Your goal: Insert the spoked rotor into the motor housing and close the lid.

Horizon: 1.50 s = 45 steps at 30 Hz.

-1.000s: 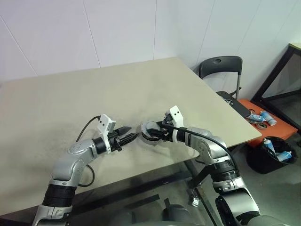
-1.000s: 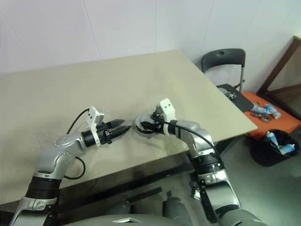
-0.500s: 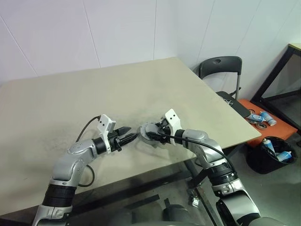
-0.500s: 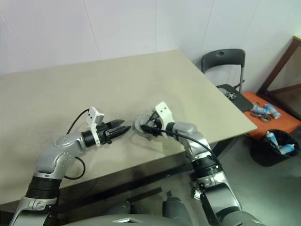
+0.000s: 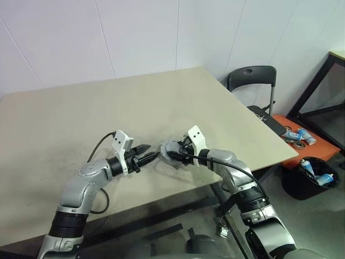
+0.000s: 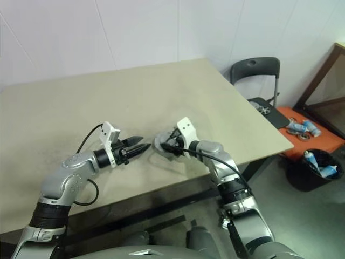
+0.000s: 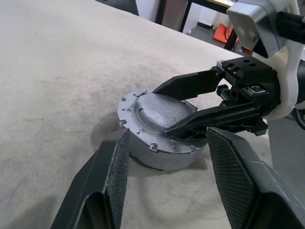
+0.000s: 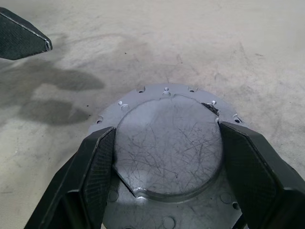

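Right fingers (image 8: 162, 200) straddle the lid (image 8: 169, 145), spread, contact unclear; lid flat atop the motor housing (image 7: 162, 155), axis vertical, on table (image 7: 57, 95). Left fingers (image 7: 167, 167) spread, empty.

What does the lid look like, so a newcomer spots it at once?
On the beige table, near its front edge, sits a short round silver assembly between the two claws. The lid is its top: a dull grey, scratched disc with a notched edge, ringed by a flange with small holes.

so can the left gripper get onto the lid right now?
Probably not cleanly: the right gripper straddles the lid, while the left gripper sits open just beside it.
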Each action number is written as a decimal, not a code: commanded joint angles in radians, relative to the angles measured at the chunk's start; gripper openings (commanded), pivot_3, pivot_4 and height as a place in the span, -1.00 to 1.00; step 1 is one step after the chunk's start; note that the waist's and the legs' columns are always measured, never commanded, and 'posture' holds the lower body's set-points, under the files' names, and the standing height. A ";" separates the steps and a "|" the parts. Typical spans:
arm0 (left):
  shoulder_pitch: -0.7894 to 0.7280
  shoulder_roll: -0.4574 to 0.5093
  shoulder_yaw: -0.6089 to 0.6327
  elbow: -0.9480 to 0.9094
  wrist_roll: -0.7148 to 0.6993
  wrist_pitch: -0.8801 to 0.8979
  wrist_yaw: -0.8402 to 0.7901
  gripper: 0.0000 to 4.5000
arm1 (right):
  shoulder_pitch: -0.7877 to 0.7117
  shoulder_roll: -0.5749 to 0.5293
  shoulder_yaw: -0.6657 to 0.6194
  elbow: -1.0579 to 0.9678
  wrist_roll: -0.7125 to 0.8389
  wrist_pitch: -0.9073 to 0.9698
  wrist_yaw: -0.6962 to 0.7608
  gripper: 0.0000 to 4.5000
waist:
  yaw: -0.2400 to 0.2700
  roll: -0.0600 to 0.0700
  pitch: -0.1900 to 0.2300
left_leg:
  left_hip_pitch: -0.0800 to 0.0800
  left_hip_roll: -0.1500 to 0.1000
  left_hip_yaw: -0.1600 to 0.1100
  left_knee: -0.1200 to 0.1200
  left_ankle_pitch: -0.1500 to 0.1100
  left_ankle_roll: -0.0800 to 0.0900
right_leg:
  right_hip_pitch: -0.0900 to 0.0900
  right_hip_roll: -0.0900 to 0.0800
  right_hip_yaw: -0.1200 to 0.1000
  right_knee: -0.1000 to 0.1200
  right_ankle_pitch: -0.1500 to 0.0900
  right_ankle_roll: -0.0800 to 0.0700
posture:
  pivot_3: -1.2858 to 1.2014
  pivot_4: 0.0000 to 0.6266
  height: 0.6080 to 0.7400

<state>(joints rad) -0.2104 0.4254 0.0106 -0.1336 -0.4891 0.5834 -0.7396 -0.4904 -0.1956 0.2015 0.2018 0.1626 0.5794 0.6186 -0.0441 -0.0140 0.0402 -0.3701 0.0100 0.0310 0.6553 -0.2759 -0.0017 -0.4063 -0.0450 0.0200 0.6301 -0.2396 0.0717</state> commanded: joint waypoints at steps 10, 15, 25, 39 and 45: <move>-0.019 0.001 0.002 -0.024 -0.007 -0.010 -0.007 0.20 | -0.014 -0.045 -0.019 0.044 0.019 0.029 0.073 0.38 | 0.003 0.000 0.000 | -0.001 0.000 0.000 0.000 0.000 0.000 | -0.001 -0.001 0.000 0.000 0.000 0.000 | 0.03 -1.00 1.00; -0.024 0.001 0.003 -0.020 -0.007 -0.008 -0.008 0.20 | -0.003 -0.032 -0.029 0.019 0.044 0.056 0.085 0.38 | 0.003 0.000 0.000 | -0.002 0.000 0.000 0.000 0.000 0.000 | -0.001 -0.001 0.000 -0.001 0.000 0.001 | 0.03 -1.00 1.00; -0.027 0.000 0.001 -0.026 -0.007 -0.003 -0.001 0.20 | -0.009 -0.029 -0.036 -0.036 0.079 0.099 0.098 0.38 | 0.002 0.000 0.000 | -0.003 0.000 0.000 -0.001 0.000 0.000 | -0.003 -0.001 0.000 -0.001 0.001 0.002 | 0.03 -1.00 1.00; -0.020 -0.001 0.002 -0.031 -0.008 -0.002 0.002 0.20 | -0.008 -0.018 -0.024 -0.048 0.051 0.088 0.063 0.38 | 0.001 0.000 0.000 | -0.003 0.000 0.000 -0.003 0.000 0.000 | -0.003 0.000 0.000 -0.001 0.001 0.002 | 0.03 -1.00 1.00; -0.011 -0.002 0.001 -0.037 -0.008 -0.003 0.005 0.20 | -0.005 -0.014 -0.012 -0.032 0.033 0.068 0.043 0.38 | 0.001 0.000 0.000 | -0.002 0.000 0.000 -0.002 0.000 0.000 | -0.003 0.000 0.000 -0.001 0.001 0.002 | 0.03 -1.00 1.00</move>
<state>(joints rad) -0.2103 0.4245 0.0105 -0.1333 -0.4891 0.5838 -0.7358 -0.4977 -0.2140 0.1784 0.1622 0.2057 0.6571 0.6656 -0.0431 -0.0139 0.0403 -0.3725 0.0096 0.0308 0.6531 -0.2759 -0.0017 -0.4092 -0.0452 0.0197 0.6295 -0.2384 0.0741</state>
